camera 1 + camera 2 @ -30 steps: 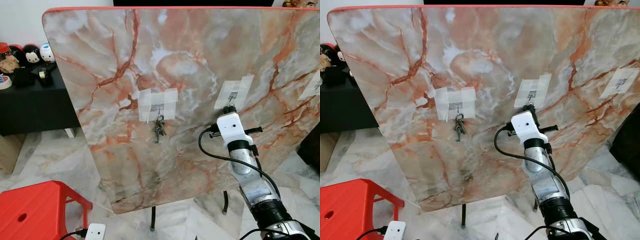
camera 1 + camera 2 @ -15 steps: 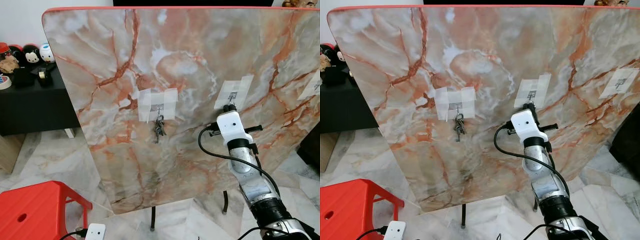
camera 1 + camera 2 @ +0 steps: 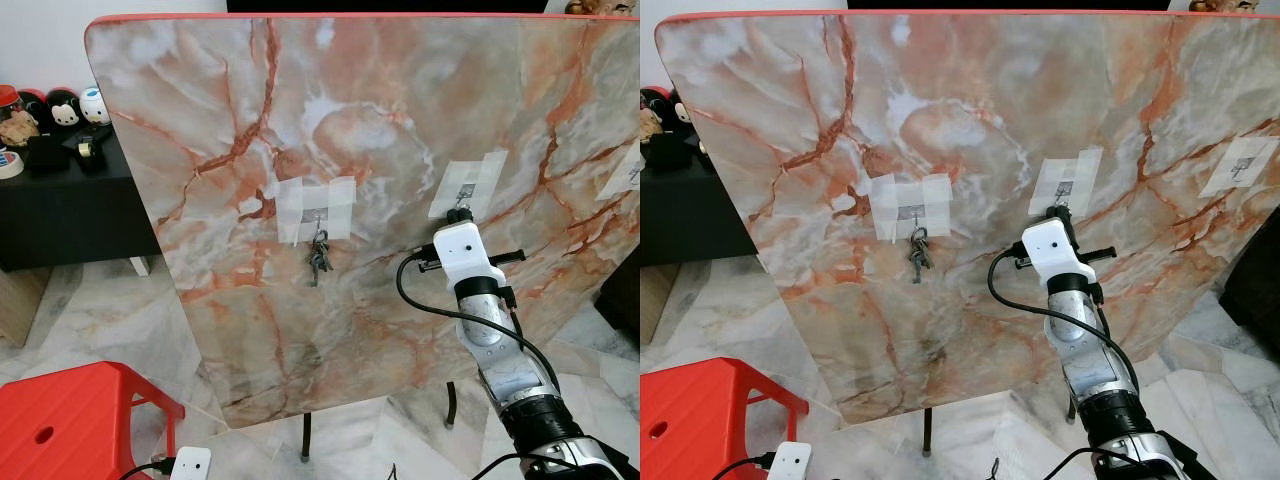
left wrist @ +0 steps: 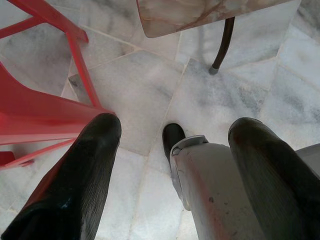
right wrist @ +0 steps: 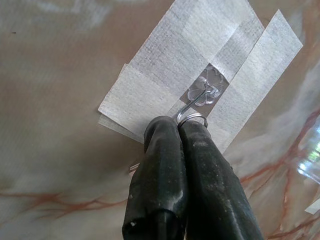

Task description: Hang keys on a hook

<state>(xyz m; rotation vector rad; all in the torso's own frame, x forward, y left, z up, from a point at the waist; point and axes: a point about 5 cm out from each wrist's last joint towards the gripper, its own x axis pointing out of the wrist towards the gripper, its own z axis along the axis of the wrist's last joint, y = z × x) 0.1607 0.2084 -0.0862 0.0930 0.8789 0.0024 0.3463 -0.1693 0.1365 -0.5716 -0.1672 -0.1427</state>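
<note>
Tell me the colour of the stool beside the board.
The stool is red, clearest in the left eye view.

I am finding no readable text, label, brand, number or sign anywhere in these views.
</note>
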